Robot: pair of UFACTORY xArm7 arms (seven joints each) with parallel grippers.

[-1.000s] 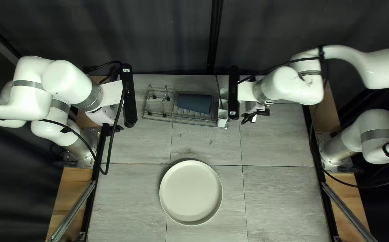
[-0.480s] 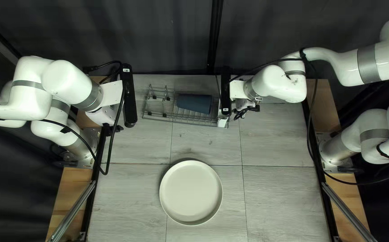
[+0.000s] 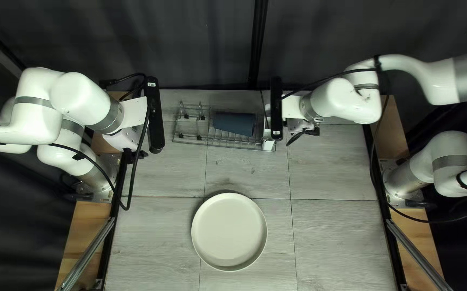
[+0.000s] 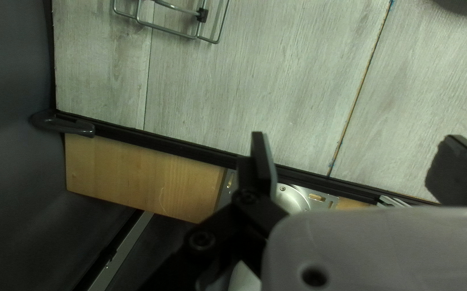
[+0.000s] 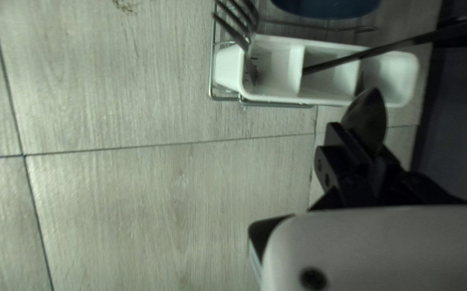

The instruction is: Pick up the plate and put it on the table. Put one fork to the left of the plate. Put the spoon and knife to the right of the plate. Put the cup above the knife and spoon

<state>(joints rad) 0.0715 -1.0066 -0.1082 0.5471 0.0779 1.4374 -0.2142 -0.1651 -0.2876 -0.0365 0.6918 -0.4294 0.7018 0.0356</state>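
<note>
Left gripper [image 3: 132, 155] is hanging open near the table's [image 3: 335, 237] left edge. Right gripper [image 3: 310, 131] is gripping the spoon [image 5: 367, 116] near the cutlery holder [image 5: 327, 97], where a fork [image 5: 242, 39] is standing. Plate [image 3: 229, 231] is lying on the table; cup [image 3: 233, 124] is resting in the rack [image 3: 190, 141].

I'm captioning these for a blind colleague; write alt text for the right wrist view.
The right tool grips a spoon, its bowl sticking out past the fingertips, near a white divided cutlery holder. Fork tines and a slim dark utensil rise from the holder, and part of a blue cup shows beyond it.
</note>
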